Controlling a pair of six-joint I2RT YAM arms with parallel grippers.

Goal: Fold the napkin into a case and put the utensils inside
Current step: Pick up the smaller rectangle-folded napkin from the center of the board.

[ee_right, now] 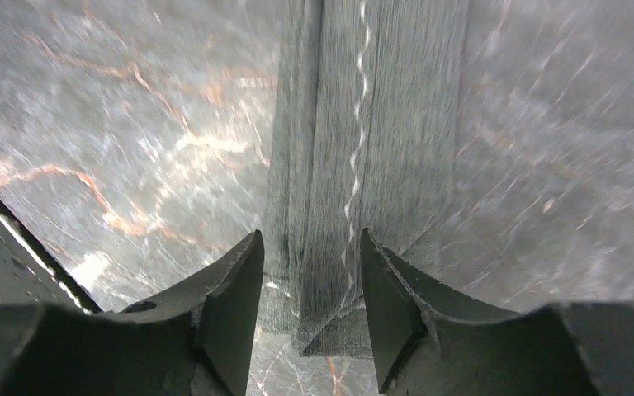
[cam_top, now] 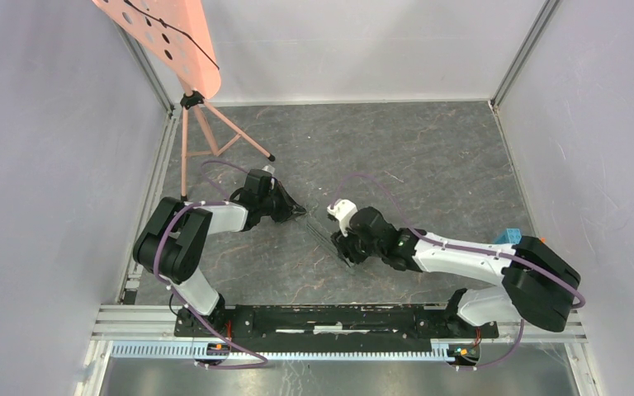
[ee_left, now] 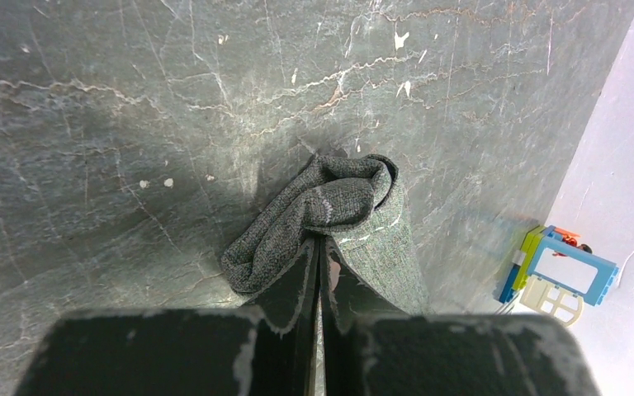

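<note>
Grey napkin [ee_left: 343, 202], folded into a narrow strip, lies mid-floor between the arms. The left gripper [ee_left: 320, 247], pressed together, pinches its bunched far-left end; the right gripper [ee_right: 309, 247] stands spread astride the near-right end. Slate floor [cam_top: 429, 157] stretches far and right. A toy block [ee_left: 557, 276] sits by the right wall, well apart.

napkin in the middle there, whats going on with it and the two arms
Both arms are working the dark grey napkin on the slate surface. The left gripper is shut on one bunched end; the right gripper stands open over the other end, which lies folded into a narrow strip. No utensils are in view.
</note>
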